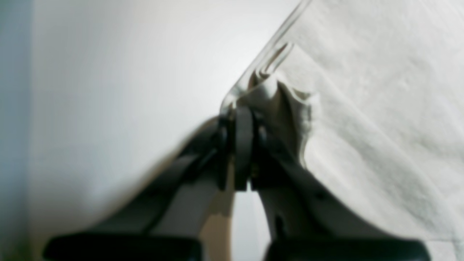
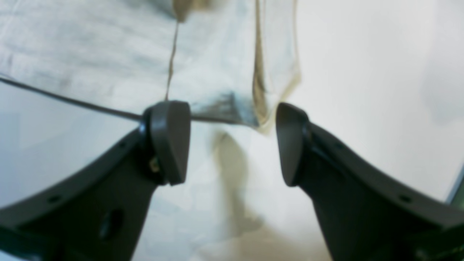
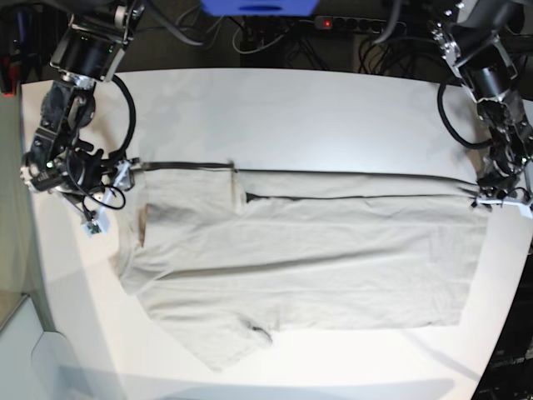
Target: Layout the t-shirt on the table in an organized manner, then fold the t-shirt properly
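Left wrist view: left gripper clamped tight on a bunched corner of the t-shirt, cloth puckered just above the closed jaws and running flat up and to the right over the table; picture soft, so depth of bite hard to judge — a shallow pinch could slip once tension comes on, dropping that corner and spoiling the line of the edge.

Right wrist view: right gripper spread wide, nothing between the pads; shirt's edge and a folded corner lying just beyond the fingertips, flat on the table; closing from here might catch only one layer or miss the corner altogether — then one-sided pull, cloth skewed.

Base view: t-shirt laid lengthwise across the middle of the table, far long edge already doubled over toward the middle, lower sleeve sticking out near the front edge; left gripper at the shirt's end on the picture's right, right gripper at the other end. Lifting with only one end held likely to drag the cloth sideways and undo the fold; uneven height between arms likely to leave a slack, wrinkled crease.
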`<state>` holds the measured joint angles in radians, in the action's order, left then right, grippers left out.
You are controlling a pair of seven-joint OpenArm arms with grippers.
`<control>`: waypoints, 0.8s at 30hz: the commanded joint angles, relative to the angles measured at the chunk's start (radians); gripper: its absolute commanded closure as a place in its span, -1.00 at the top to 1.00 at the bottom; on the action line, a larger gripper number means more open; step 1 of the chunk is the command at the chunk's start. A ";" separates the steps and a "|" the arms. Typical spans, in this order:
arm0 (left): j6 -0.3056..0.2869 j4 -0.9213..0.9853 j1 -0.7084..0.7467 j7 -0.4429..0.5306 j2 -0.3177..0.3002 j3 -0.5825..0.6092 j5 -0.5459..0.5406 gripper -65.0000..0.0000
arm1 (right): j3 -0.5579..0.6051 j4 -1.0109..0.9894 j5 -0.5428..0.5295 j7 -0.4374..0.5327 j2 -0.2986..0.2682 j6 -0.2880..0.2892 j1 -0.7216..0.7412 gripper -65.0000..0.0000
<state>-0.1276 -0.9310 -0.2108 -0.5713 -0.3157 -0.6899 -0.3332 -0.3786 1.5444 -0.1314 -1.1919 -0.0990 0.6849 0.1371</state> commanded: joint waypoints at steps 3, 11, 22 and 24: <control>0.003 -0.006 -0.005 -0.019 -0.015 0.000 0.013 -0.98 | -0.004 0.014 -0.006 0.016 -0.009 0.013 0.025 0.18; 0.003 -0.006 -0.005 -0.019 -0.015 0.002 0.013 -0.98 | -0.004 0.012 -0.004 0.060 -0.014 0.013 0.025 0.18; 0.003 -0.006 -0.005 -0.019 -0.015 0.002 0.013 -0.98 | -0.004 -0.115 -0.003 0.149 -0.014 0.013 0.020 0.03; 0.003 -0.006 -0.005 -0.019 -0.015 0.002 0.013 -0.98 | -0.003 -0.117 -0.003 0.149 -0.014 0.013 0.020 -0.20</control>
<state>-0.1276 -0.9310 -0.2108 -0.5709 -0.3161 -0.6899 -0.3328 -0.3824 1.4151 -0.1238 -1.0534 -0.1024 0.6849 0.1394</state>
